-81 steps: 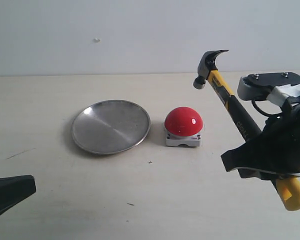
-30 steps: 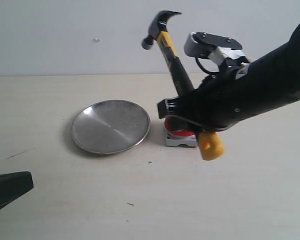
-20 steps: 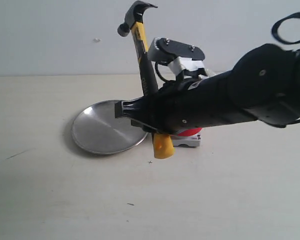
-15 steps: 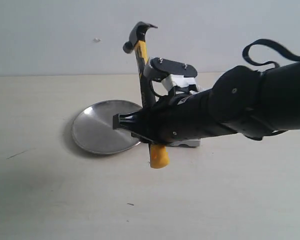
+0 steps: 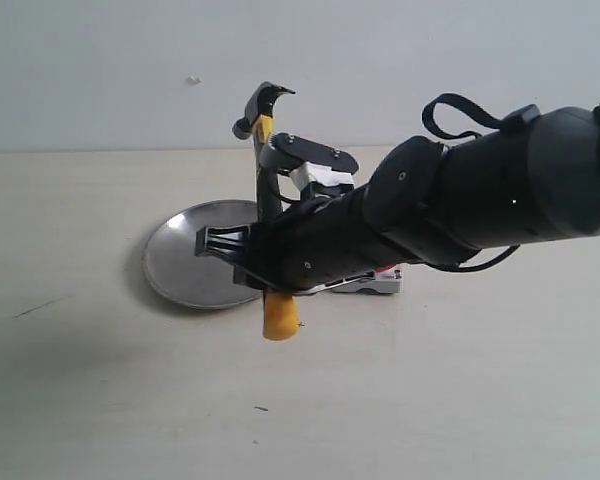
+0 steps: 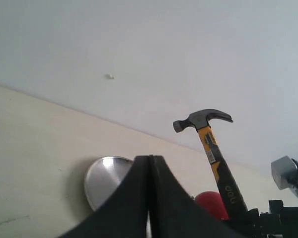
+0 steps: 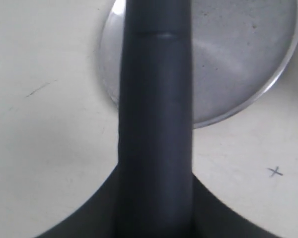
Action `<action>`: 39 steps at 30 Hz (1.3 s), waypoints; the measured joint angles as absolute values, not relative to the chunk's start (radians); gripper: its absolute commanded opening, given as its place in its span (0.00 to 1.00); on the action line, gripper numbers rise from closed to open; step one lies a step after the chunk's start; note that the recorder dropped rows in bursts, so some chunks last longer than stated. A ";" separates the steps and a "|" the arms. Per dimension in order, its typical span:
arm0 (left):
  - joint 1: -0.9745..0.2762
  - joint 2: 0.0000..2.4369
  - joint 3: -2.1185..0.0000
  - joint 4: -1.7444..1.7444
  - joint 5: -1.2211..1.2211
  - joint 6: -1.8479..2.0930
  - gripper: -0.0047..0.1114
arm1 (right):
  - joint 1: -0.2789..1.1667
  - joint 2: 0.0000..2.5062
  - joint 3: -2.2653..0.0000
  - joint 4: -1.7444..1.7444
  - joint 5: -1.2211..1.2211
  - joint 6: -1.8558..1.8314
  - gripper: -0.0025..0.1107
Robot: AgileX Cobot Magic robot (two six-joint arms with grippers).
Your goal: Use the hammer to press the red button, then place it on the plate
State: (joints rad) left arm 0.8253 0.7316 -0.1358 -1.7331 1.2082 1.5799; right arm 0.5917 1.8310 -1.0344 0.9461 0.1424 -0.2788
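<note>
My right gripper (image 5: 242, 255) is shut on the hammer's black handle (image 7: 156, 99) and holds the hammer (image 5: 263, 150) nearly upright, dark head up and yellow butt (image 5: 280, 318) down. The hammer hangs over the near right edge of the silver plate (image 5: 180, 265), with the butt just in front of the rim. In the right wrist view the plate (image 7: 238, 64) lies behind the handle. My right arm hides most of the red button (image 5: 389, 270); part of its grey base (image 5: 375, 284) shows. My left gripper (image 6: 150, 163) is shut and holds nothing. Past it I see the plate (image 6: 105, 176), the hammer (image 6: 203, 119) and the button (image 6: 211, 203).
The pale tabletop (image 5: 100, 400) carries a small dark speck (image 5: 261, 408) and a thin scratch (image 5: 40, 307) at the left. A small x mark (image 7: 274, 171) sits on the table near the plate. A white wall (image 5: 130, 70) rises behind the table.
My right arm has carried the hammer leftward from right of the button to the plate's near right edge and lowered it slightly. My left gripper has dropped out of the exterior view.
</note>
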 measured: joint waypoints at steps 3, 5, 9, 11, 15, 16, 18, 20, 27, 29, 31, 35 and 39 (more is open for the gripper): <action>0.846 0.729 -0.136 -1.733 1.208 1.535 0.04 | 0.592 1.833 -1.065 0.971 0.165 -0.279 0.02; 0.860 0.729 -0.143 -1.733 1.208 1.496 0.04 | 0.592 1.843 -1.086 0.980 0.182 -0.279 0.02; 0.872 0.729 -0.149 -1.733 1.208 1.446 0.04 | 0.592 1.875 -1.106 0.982 0.195 -0.288 0.02; 0.874 0.717 -0.149 -1.733 1.208 1.441 0.04 | 0.592 1.888 -1.106 0.982 0.205 -0.310 0.02; 0.874 0.635 -0.168 -1.733 1.211 1.297 0.04 | 0.592 1.892 -1.106 0.977 0.214 -0.364 0.02; 0.874 0.607 -0.173 -1.733 1.211 1.263 0.04 | 0.592 1.892 -1.106 0.977 0.214 -0.369 0.02; 0.874 0.575 -0.177 -1.733 1.211 1.244 0.04 | 0.592 1.892 -1.106 0.977 0.214 -0.382 0.02; 0.874 0.567 -0.177 -1.724 1.211 1.237 0.04 | 0.592 1.892 -1.106 0.977 0.214 -0.388 0.02; 0.812 0.567 -0.177 -1.600 1.211 1.237 0.04 | 0.592 1.892 -1.106 0.974 0.215 -0.392 0.02; 0.674 0.567 -0.177 -1.589 1.211 1.237 0.04 | 0.592 1.892 -1.106 0.974 0.215 -0.402 0.02; 0.545 0.567 -0.177 -1.585 1.211 1.237 0.04 | 0.592 1.892 -1.106 0.974 0.215 -0.409 0.02; 0.385 0.567 -0.177 -1.583 1.213 1.237 0.04 | 0.592 1.892 -1.106 0.974 0.215 -0.411 0.02; 0.286 0.567 -0.177 -1.583 1.215 1.237 0.04 | 0.592 1.892 -1.106 0.993 0.216 -0.413 0.02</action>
